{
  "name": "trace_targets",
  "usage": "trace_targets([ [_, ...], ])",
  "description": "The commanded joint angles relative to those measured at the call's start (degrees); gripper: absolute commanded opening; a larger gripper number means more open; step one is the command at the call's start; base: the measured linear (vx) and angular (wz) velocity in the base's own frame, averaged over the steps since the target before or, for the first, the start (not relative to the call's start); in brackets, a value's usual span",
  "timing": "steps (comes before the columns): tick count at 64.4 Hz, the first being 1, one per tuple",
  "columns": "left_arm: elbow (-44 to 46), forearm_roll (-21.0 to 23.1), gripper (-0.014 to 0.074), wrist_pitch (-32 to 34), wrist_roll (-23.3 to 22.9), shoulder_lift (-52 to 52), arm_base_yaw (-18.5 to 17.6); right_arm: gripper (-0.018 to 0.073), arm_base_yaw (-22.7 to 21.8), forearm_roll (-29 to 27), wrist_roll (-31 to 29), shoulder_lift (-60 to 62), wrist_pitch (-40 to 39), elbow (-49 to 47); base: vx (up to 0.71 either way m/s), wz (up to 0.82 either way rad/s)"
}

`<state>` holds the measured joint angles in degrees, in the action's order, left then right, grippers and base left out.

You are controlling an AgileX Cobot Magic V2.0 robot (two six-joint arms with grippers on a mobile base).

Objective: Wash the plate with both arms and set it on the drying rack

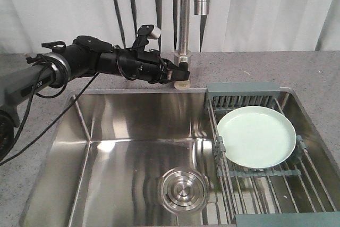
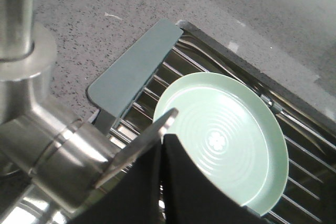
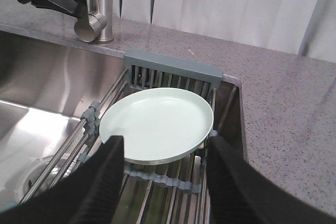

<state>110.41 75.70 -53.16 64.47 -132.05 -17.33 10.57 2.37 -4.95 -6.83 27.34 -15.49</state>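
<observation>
The pale mint-green plate lies flat on the drying rack, which spans the right side of the sink. My left gripper is shut at the faucet's base, its tips against the flat steel lever; nothing shows between the fingers. My right gripper is open in the air, held back short of the plate, with nothing between its fingers. The right arm is outside the front view.
The steel faucet rises behind the sink. A round steel drain sits in the basin floor. Speckled grey countertop surrounds the sink, with a white curtain behind.
</observation>
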Motion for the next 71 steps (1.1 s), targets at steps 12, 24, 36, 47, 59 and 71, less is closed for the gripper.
trace_targets([
  [12,2.1,7.2,-0.0006,6.9,0.2,4.1,0.1,0.0363,0.2,0.5,-0.6,-0.4,-4.7,-1.5,0.0,0.0],
  [24,2.1,7.1,-0.0006,7.7,0.2,4.5,0.1,0.0363,0.2,0.5,-0.6,-0.4,-4.7,-1.5,0.0,0.0],
  [36,2.1,6.8,-0.0006,4.3,0.2,4.6,0.1,0.0363,0.2,0.5,-0.6,-0.4,-4.7,-1.5,0.0,0.0],
  [47,2.0,-2.0,-0.0006,0.8,-0.1,6.0,0.1,0.0363,0.2,0.5,-0.6,-0.4,-4.7,-1.5,0.0,0.0],
  [59,2.0,-17.9,-0.0006,2.3,-8.0,10.6,0.1,0.0363,0.2,0.5,-0.6,-0.4,-4.7,-1.5,0.0,0.0],
  [71,2.0,-42.9,-0.0006,3.7,-24.2,17.0,0.1,0.0363,0.2,0.5,-0.6,-0.4,-4.7,-1.5,0.0,0.0],
])
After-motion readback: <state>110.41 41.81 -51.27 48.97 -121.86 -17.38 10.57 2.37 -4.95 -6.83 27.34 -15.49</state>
